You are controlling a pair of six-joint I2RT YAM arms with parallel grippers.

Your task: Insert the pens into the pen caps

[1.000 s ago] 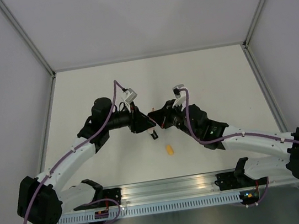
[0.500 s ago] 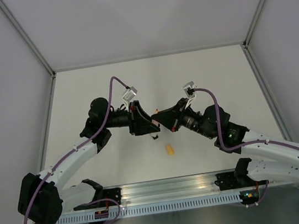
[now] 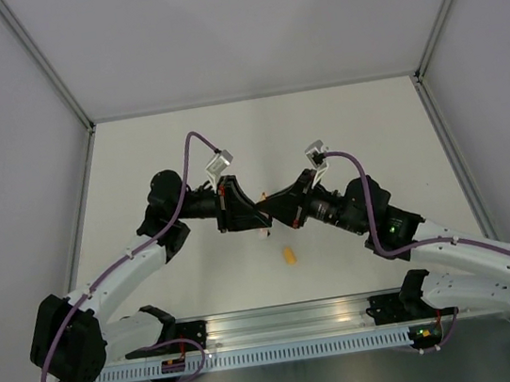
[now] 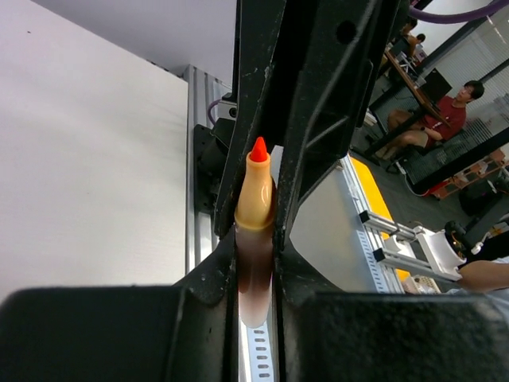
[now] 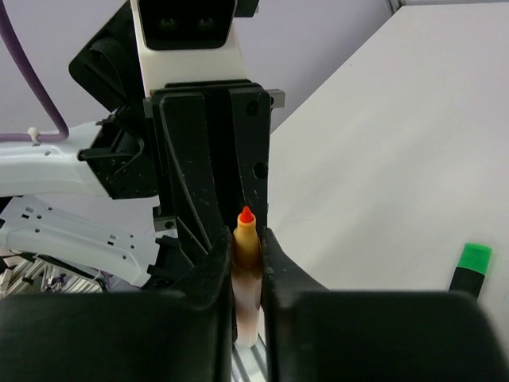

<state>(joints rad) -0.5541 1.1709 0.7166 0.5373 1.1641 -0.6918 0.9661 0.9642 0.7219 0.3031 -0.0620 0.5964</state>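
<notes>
White table (image 3: 351, 130) in a grey-walled cell; I have both grippers clamped on one pen at mid-table.

Nearest the bases, the orange-yellow cap (image 3: 289, 256) lies on the table, just short of where the arms meet. Just beyond it the two grippers face each other nose to nose. My left gripper (image 4: 256, 274) is closed on the rear barrel of the pen (image 4: 256, 199), its fingers touching it on both sides. The right gripper (image 5: 246, 274) pinches the same pen from the opposite side. The pen lies level between them, held clear of the table, with its red-orange tip pointing away from the bases and bare. In the right wrist view the black pen (image 5: 475, 259) lies on the table apart from the grippers, green end showing.
</notes>
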